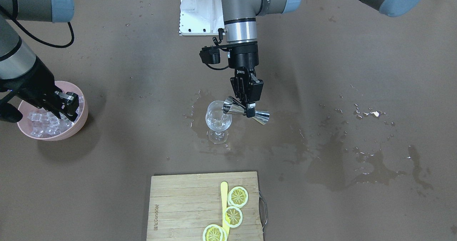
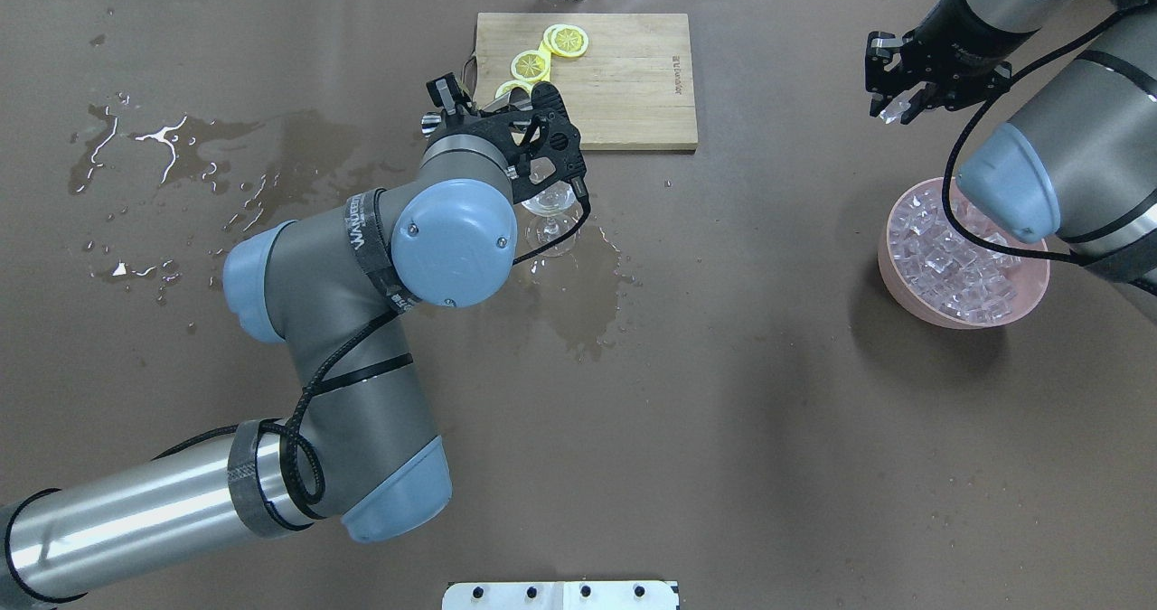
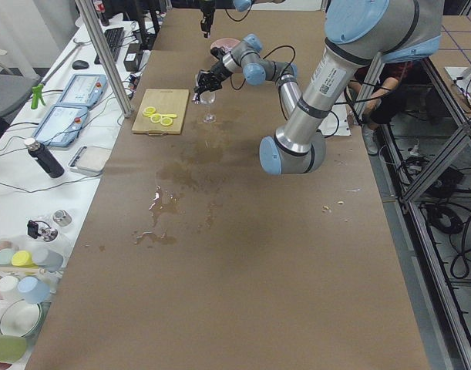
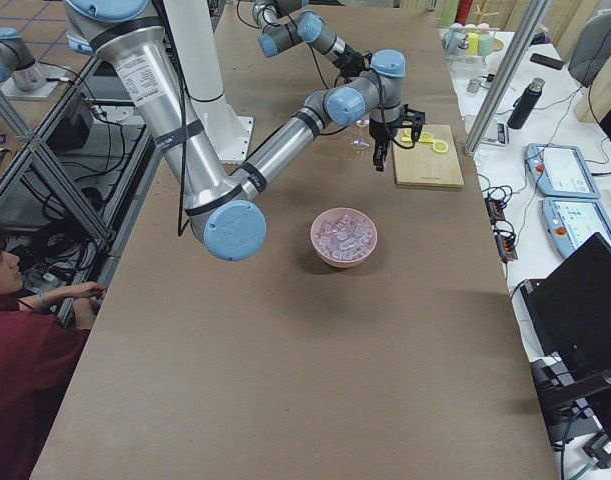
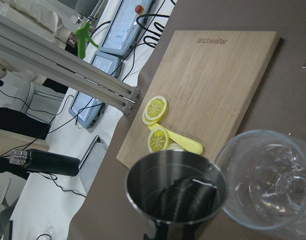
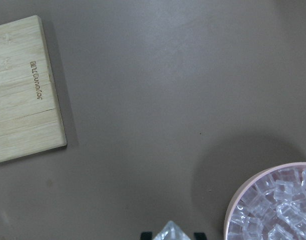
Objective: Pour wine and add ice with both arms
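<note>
Jaws on the left gripper [image 1: 249, 109] clamp one steel jigger [image 1: 234, 107], tipped over the single glass [image 1: 217, 123]; any wine inside is too clear to make out. Those of the right gripper [image 2: 895, 108] pinch one ice cube [image 6: 173, 233], half cut off in the wrist view, near one bowl [image 2: 904, 286] heaped with ice [image 2: 958, 258]. Four lemon slices [image 1: 238, 196].

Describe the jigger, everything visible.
The jigger is a polished steel double cone, hourglass-shaped. The left gripper fingers clamp its narrow waist, holding it tipped almost horizontal in the air. One open mouth sits at the rim of the wine glass; whether they touch is unclear. The left wrist view shows that cup's inside dark, no liquid discernible.
</note>
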